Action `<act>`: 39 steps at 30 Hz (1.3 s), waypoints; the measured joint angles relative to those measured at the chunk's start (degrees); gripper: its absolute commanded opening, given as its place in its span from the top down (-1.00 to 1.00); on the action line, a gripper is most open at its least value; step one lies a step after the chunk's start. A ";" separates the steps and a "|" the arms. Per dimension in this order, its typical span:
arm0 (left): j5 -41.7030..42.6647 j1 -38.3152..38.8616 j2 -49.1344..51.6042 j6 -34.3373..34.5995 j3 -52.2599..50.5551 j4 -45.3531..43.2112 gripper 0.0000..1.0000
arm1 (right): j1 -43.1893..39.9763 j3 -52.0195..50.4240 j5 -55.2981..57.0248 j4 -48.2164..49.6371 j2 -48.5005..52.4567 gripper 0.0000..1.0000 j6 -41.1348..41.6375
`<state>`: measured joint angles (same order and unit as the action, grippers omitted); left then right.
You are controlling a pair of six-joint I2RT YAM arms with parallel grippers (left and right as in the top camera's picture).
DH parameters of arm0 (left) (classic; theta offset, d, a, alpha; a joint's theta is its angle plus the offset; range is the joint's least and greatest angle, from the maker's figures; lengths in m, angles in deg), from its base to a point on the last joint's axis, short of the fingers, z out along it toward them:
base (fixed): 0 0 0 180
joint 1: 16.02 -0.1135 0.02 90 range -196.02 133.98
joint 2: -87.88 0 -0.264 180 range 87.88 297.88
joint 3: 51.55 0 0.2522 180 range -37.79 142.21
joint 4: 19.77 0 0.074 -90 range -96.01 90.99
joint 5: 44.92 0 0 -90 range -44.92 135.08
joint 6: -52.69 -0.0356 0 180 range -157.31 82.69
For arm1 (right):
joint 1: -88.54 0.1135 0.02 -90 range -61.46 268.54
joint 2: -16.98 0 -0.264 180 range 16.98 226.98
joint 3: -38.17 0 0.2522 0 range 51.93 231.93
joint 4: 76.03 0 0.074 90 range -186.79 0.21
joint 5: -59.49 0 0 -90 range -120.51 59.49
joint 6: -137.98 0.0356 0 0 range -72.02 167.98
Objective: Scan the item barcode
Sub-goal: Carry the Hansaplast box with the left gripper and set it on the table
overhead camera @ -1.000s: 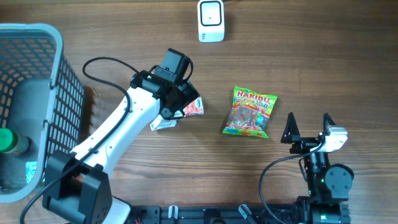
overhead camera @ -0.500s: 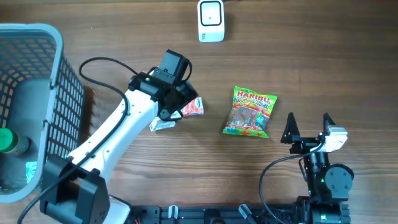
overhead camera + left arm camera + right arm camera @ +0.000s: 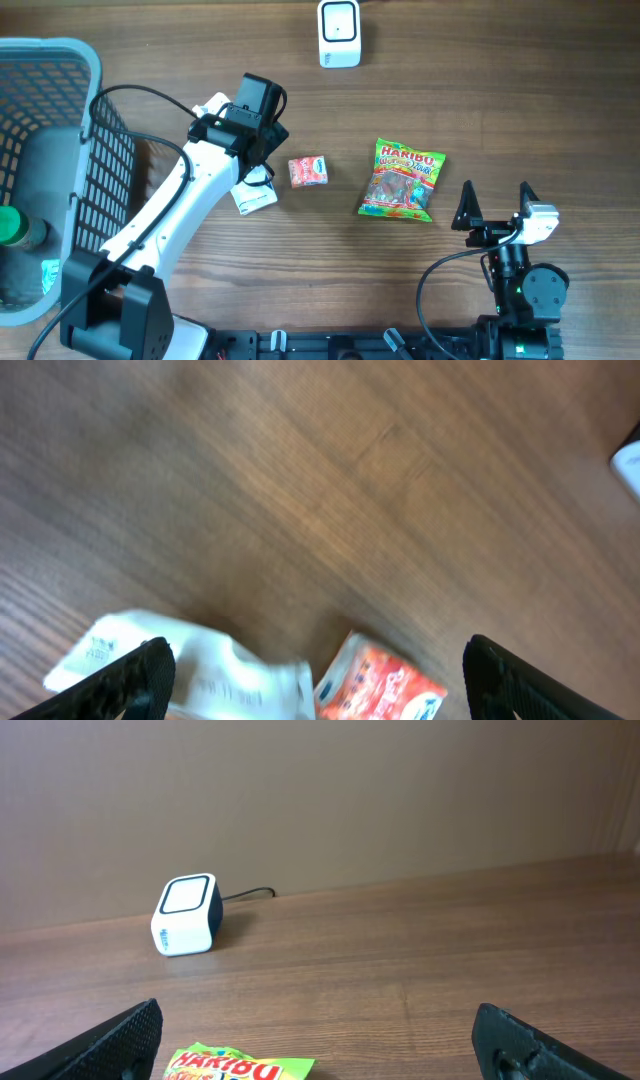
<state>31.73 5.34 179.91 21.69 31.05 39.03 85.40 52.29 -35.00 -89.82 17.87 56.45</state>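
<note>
A small red snack packet (image 3: 308, 171) lies flat on the wooden table, with a white packet (image 3: 255, 196) just left of it. My left gripper (image 3: 318, 682) hovers above and behind both, open, with nothing between its fingers; the red packet (image 3: 382, 685) and the white packet (image 3: 190, 665) show blurred at the bottom of its view. A green Haribo bag (image 3: 402, 180) lies further right. The white barcode scanner (image 3: 340, 33) stands at the far edge. My right gripper (image 3: 495, 197) rests open near the front right, with the Haribo bag's top edge (image 3: 240, 1068) just ahead of it.
A grey mesh basket (image 3: 95, 130) fills the left side and holds a green-capped bottle (image 3: 14, 227). The scanner (image 3: 187, 914) trails a cable towards the back. The left arm's black cable loops above the basket's right rim.
My left gripper has opened wider and drawn back up and to the left. The red packet it was over now lies uncovered on the table. The right arm has not moved.
</note>
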 measured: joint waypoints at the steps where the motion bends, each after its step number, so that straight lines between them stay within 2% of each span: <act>1: -0.55 0.00 0.00 0.00 0.00 -0.63 -0.73 | 0.00 0.00 -0.02 0.00 0.00 -0.99 0.00; 7: -2.08 0.00 0.87 0.00 0.00 -2.84 -0.71 | 0.00 0.00 -0.02 0.02 0.00 -0.99 0.00; 13: -3.02 0.00 9.16 0.00 -0.02 -3.72 -0.74 | 0.00 0.00 -0.02 0.02 0.00 -0.99 0.00; 17: -3.34 0.00 10.40 0.00 -0.22 -3.72 -0.81 | 0.00 0.00 -0.02 0.00 0.00 -0.99 0.00; 19: -3.56 0.00 10.05 -0.33 -0.22 -3.52 -1.00 | 0.00 0.00 -0.02 0.02 0.00 -0.99 0.00; 20: -3.69 0.00 9.46 -0.96 -0.26 -3.50 -1.00 | 0.00 0.00 -0.02 0.00 0.00 -1.00 0.00; 25: -5.27 0.00 -0.35 -8.44 0.24 -2.64 -1.00 | 0.00 0.00 0.00 0.02 0.00 -1.00 0.00; 29: -8.07 -0.72 -10.97 -16.79 5.16 -1.62 -1.00 | 0.00 0.00 0.00 0.00 0.00 -1.00 0.00; 32: -9.55 -3.32 -17.84 -20.35 8.87 -1.64 -1.00 | 0.00 0.00 0.00 0.00 0.00 -0.99 0.00; 36: -11.30 -11.26 -26.16 -22.18 11.43 -1.75 -1.00 | 0.00 0.00 0.00 0.00 0.00 -1.00 0.00; 39: -11.67 -22.60 -30.10 -22.40 12.04 -0.04 -1.00 | 0.00 0.00 -0.02 0.00 0.00 -0.99 0.00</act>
<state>20.06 -17.26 149.81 -0.71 43.09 38.98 85.40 52.29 -35.03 -89.82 17.87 56.45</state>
